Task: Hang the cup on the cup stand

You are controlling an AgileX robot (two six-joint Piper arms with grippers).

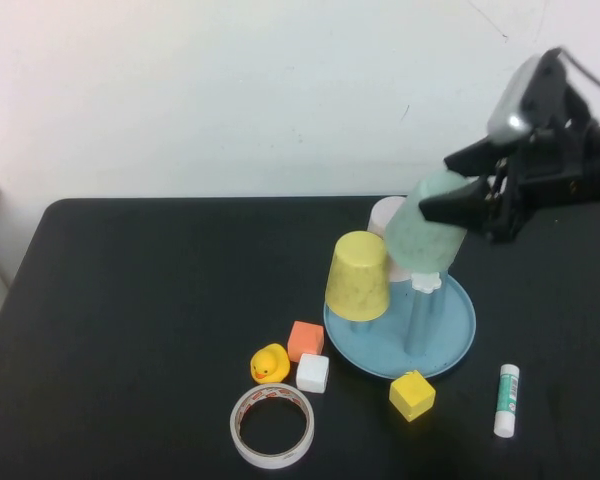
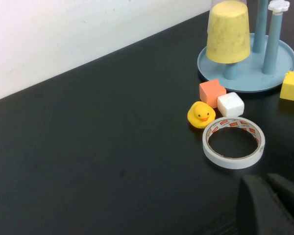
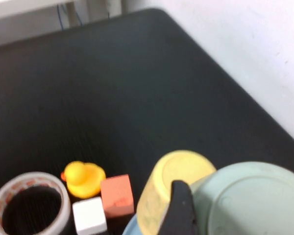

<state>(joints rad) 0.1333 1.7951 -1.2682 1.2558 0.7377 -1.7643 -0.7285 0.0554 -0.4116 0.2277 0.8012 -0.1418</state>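
Black table [image 1: 160, 300]. Cup stand [image 1: 450, 340] right of center, yellow cup [image 1: 359, 276] inverted on its left peg. Right gripper [image 1: 467, 196] pinches the cup [image 1: 427, 234], tilted, mouth down over the white-capped peg [image 1: 426, 283]. Left gripper [image 2: 272, 205]: near edge, fingers shut, empty.

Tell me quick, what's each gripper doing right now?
Right gripper: shut on the mint-green cup, held above the cup stand.
Left gripper: high over the table near the tape roll; shut on nothing.
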